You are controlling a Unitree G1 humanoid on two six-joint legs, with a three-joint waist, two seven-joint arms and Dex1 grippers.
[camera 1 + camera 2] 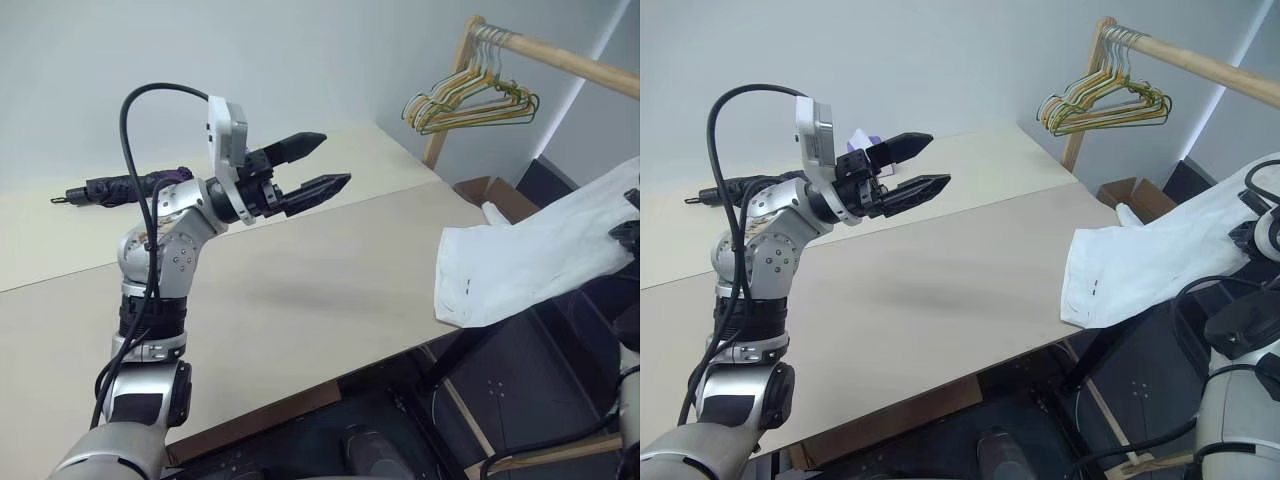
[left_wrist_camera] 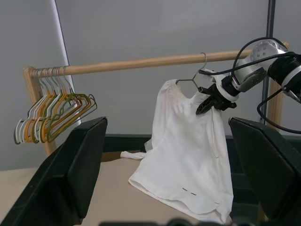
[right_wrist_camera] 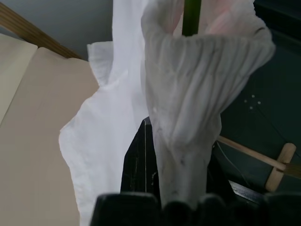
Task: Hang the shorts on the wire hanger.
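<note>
White cloth shorts (image 2: 188, 155) pinched shut in right gripper (image 2: 207, 104) at gathered waistband, far right, hem trailing onto beige table (image 1: 300, 300). Thin grey wire hanger (image 2: 193, 77) inside waistband, hooked on wooden rail (image 2: 141, 62). Left gripper (image 1: 315, 165) wide open, empty, mid-left. Risk: cloth sliding off wire on release, drag from trailing hem.

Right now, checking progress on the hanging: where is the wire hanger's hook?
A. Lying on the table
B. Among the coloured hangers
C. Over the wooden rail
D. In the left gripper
C: the wire hanger carries the shorts and its hook sits over the wooden rail, while the right gripper grips the shorts.
</note>
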